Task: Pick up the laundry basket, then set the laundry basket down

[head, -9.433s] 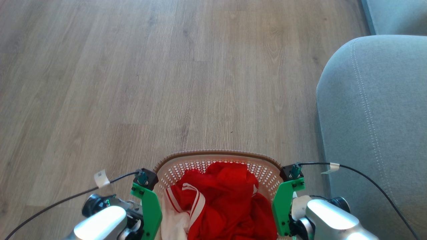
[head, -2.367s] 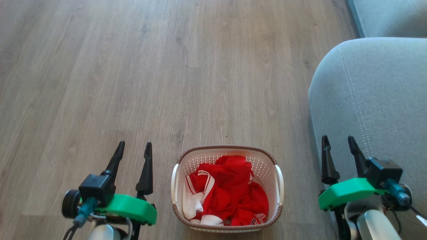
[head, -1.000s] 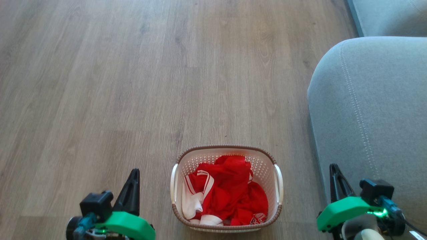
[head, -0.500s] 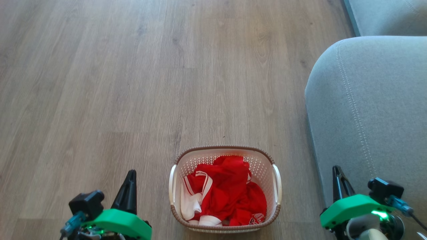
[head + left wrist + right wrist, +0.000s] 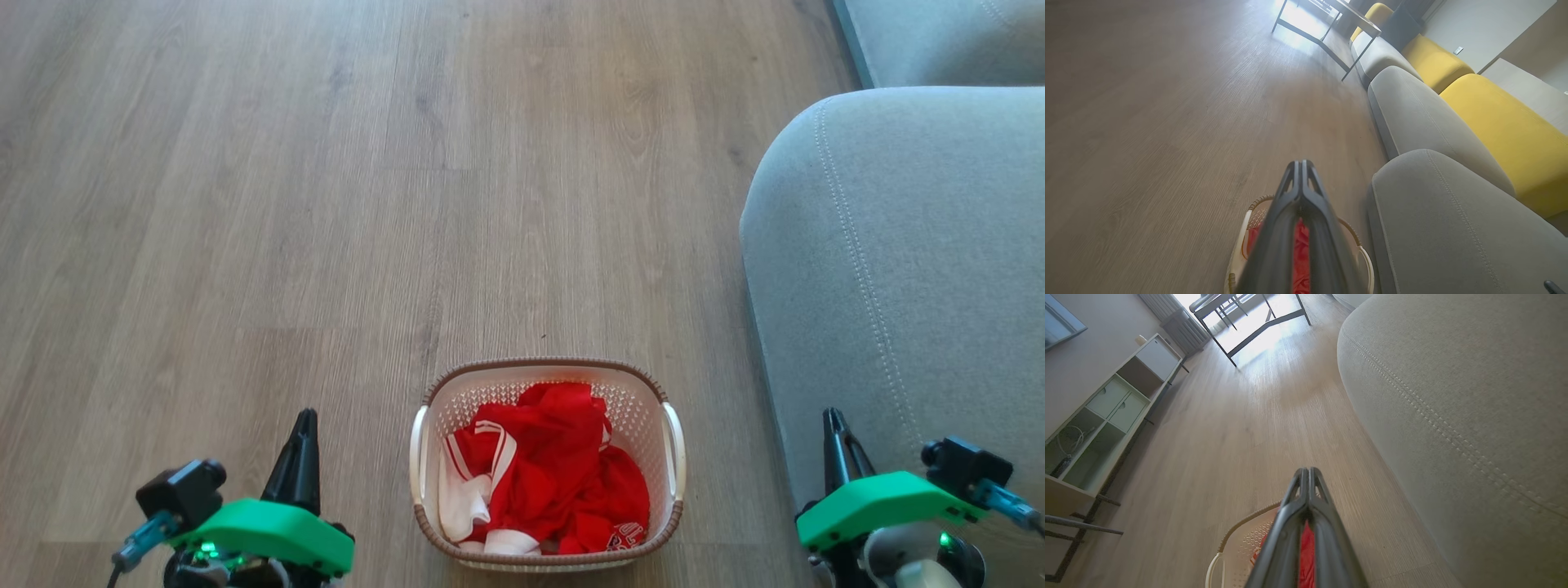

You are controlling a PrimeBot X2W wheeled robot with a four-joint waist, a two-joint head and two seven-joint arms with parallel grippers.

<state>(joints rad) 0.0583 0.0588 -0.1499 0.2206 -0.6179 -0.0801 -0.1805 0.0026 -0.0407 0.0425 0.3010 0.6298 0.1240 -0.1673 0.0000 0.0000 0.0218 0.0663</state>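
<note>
The laundry basket [image 5: 668, 498] stands on the wood floor at the bottom centre of the head view, white and perforated with a brown rim, red-and-white clothes [image 5: 555, 482] inside. My left gripper [image 5: 300, 425] is at the lower left, well apart from the basket, fingers together and holding nothing. My right gripper [image 5: 834, 425] is at the lower right beside the sofa arm, also shut and empty. Each wrist view shows the basket [image 5: 1240, 245] [image 5: 1237, 543] behind its own shut gripper [image 5: 1301, 164] [image 5: 1307, 471].
A grey sofa arm [image 5: 914, 269] fills the right side, close to the right gripper. Yellow cushions [image 5: 1498, 122] and a metal-legged table [image 5: 1327, 24] lie farther off. A low shelf unit [image 5: 1102, 412] stands along the left wall. Open floor [image 5: 326, 204] lies ahead.
Both grippers held the lifted basket by its sides, then let it go on the floor and drew apart. Since then both have shut and sunk lower in view; the camera shifted slightly.
</note>
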